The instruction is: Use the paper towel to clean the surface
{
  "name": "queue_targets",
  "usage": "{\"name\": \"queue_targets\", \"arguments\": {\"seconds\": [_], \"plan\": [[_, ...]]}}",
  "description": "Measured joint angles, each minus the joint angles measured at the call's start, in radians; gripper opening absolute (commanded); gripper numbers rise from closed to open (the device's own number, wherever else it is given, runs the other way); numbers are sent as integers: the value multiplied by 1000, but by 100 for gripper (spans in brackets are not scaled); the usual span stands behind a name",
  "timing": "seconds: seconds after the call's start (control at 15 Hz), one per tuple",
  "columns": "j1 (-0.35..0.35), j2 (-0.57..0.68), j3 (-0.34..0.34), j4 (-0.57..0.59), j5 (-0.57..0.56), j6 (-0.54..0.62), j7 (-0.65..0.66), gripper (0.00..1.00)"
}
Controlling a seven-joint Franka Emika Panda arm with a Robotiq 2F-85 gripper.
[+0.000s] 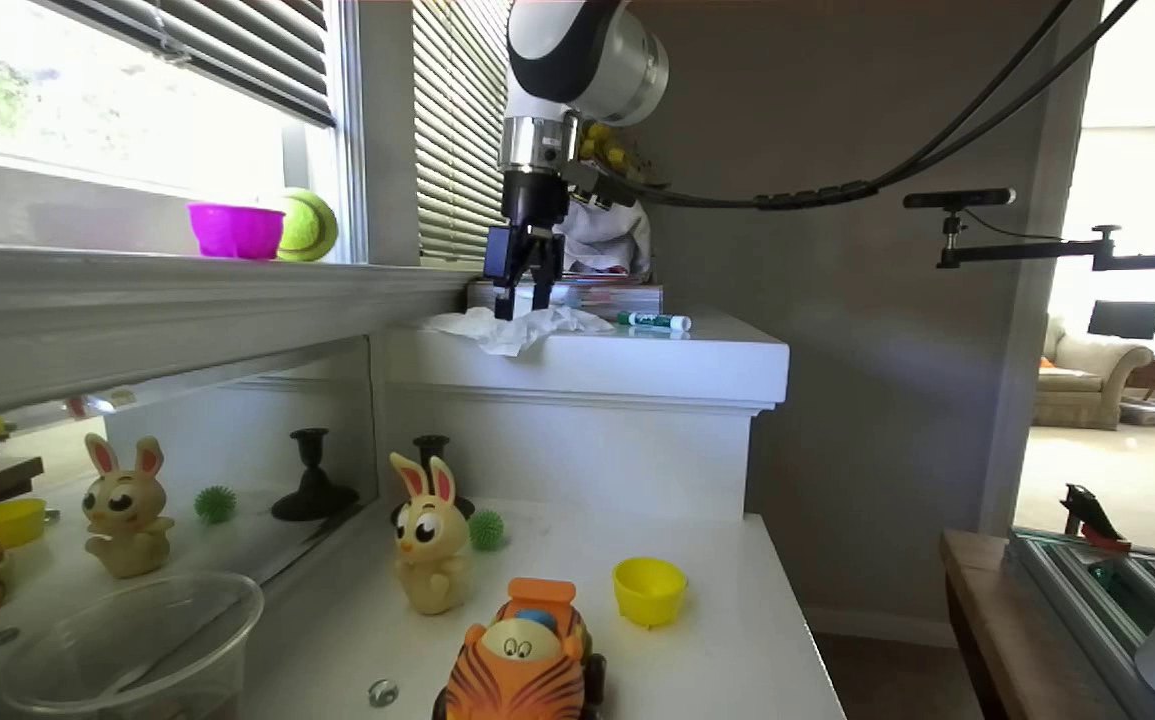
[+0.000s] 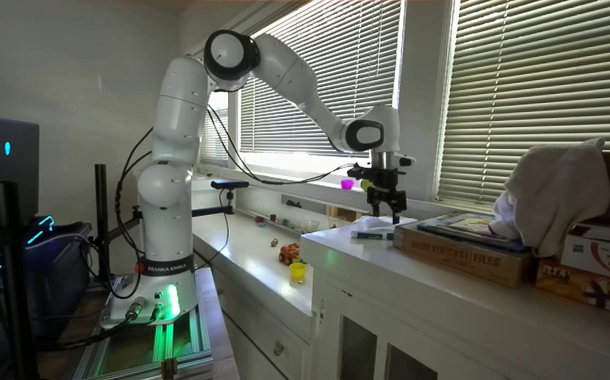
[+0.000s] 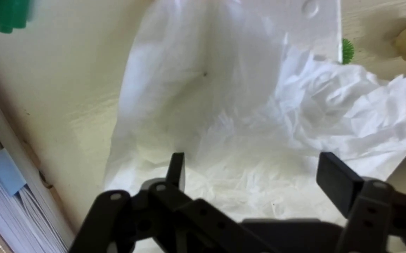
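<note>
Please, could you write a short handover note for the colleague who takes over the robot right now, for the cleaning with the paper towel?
Gripper: jaws open, above the paper towel; contact is unclear.
Towel: crumpled on the raised white ledge, one part hanging over the edge; green marker nearby.
Surface: perhaps the lower white countertop, with the orange toy car on it; please confirm, since the towel lies on the ledge.
Done: positioned over the towel, no grip yet. Whether anything was wiped cannot be told.
Left: probably grip the towel, then wipe.
</note>
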Motion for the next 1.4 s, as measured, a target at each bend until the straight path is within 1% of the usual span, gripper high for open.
{"name": "queue_targets", "arguments": {"seconds": [0.07, 0.13, 0.2, 0.27, 0.33, 0.6, 0.67, 0.73, 1.07, 1.2, 1.4], "plan": [[-2, 2, 1, 0, 1, 2, 0, 76], [-5, 4, 2, 0, 1, 3, -1, 66], [-7, 5, 3, 0, 1, 3, -1, 60], [-8, 7, 3, 0, 1, 4, -1, 48], [-8, 8, 3, 0, 1, 4, -1, 38], [-9, 7, 6, 5, 2, 10, -1, 10], [-9, 7, 8, 6, 2, 12, -1, 4], [-9, 7, 10, 6, 2, 14, -1, 0], [1, -20, 19, -6, -20, 14, 0, 0], [12, -63, 24, -39, -45, 3, 3, 0], [28, -162, 37, -118, -74, -31, 8, 0]]}}
